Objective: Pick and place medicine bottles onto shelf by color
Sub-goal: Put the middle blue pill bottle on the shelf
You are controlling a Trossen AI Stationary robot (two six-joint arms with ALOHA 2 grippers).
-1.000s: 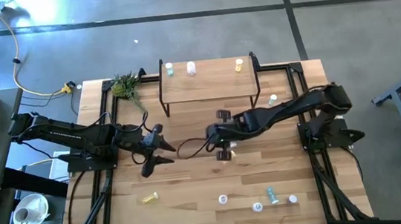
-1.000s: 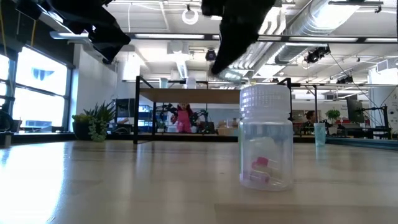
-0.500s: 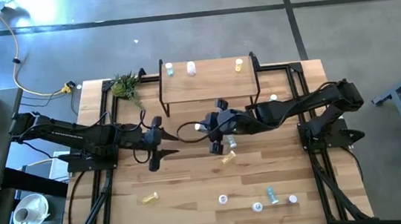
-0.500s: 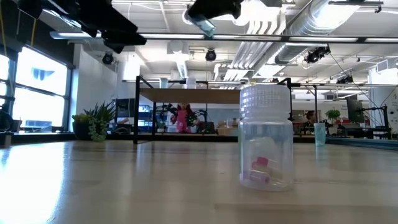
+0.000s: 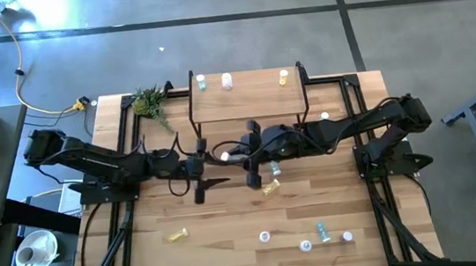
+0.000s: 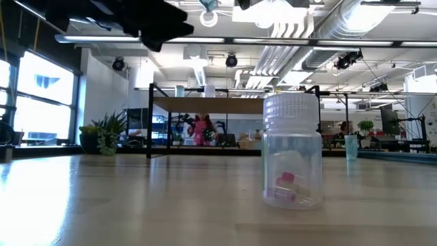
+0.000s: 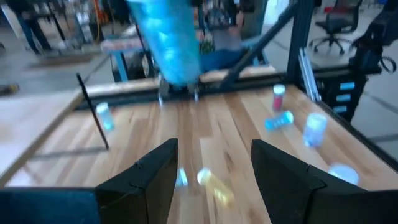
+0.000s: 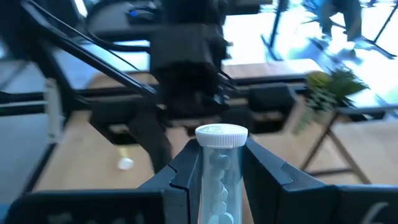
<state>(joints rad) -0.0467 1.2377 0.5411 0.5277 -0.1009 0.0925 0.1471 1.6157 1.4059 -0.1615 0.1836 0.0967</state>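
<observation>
My right gripper (image 5: 233, 154) hangs above the table's middle, in front of the shelf (image 5: 247, 96), shut on a light-blue medicine bottle (image 8: 221, 165) with a white cap (image 5: 224, 156). My left gripper (image 7: 211, 177) stands open just left of it (image 5: 206, 167), facing the bottle (image 7: 168, 37), with nothing between its fingers. Three bottles (image 5: 201, 82) (image 5: 227, 81) (image 5: 283, 77) stand on the shelf's far edge. Loose bottles lie on the table: yellow ones (image 5: 270, 185) (image 5: 175, 235) and several near the front edge (image 5: 323, 230). My right gripper pinches the light-blue bottle's body (image 8: 208, 177) between its two fingers. The bottle lies along the fingers, and its white cap (image 8: 222, 134) sticks out past the fingertips toward my left gripper. The fingers come roughly level from the table's right. The bottle is lifted clear of the table.
A clear bottle with pink pills (image 6: 292, 152) stands upright close to the low camera. A small green plant (image 5: 151, 102) sits at the table's far left corner. Another bottle (image 5: 323, 117) stands beside the shelf's right legs. A yellow bottle and a light-blue one lie between the right gripper and the front bottles.
My right gripper has risen from near the table with the light-blue bottle, tipping from pointing down to nearly level, and moved toward the table's left. My left gripper has moved toward the table's right, closer to the bottle, and has turned.
</observation>
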